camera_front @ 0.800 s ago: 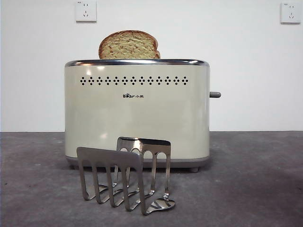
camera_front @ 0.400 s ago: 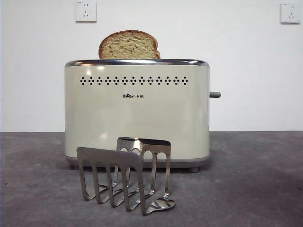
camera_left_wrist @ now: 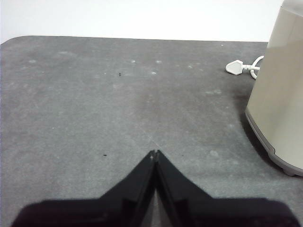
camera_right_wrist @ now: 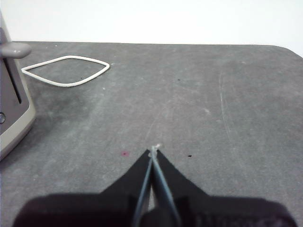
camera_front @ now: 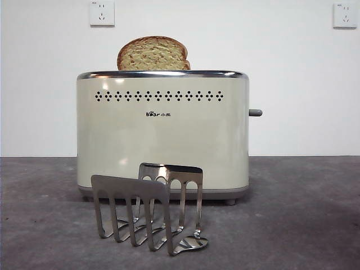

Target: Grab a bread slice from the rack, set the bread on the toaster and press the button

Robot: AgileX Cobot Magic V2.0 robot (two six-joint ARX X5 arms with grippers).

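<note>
The slice of bread (camera_front: 152,54) stands in the top slot of the cream toaster (camera_front: 163,135), its domed top sticking out above the chrome rim. The steel rack (camera_front: 147,211) stands empty in front of the toaster. The grey button (camera_front: 256,112) sticks out from the toaster's right end; it also shows in the right wrist view (camera_right_wrist: 14,49). My left gripper (camera_left_wrist: 155,153) is shut and empty over bare table beside the toaster's corner (camera_left_wrist: 279,99). My right gripper (camera_right_wrist: 154,149) is shut and empty, apart from the toaster's end (camera_right_wrist: 12,109). Neither gripper shows in the front view.
A white plug (camera_left_wrist: 236,67) and its cord lie behind the toaster. A loop of white cord (camera_right_wrist: 66,71) lies on the table beyond the button end. Two white wall sockets (camera_front: 102,12) sit high on the back wall. The table is dark grey.
</note>
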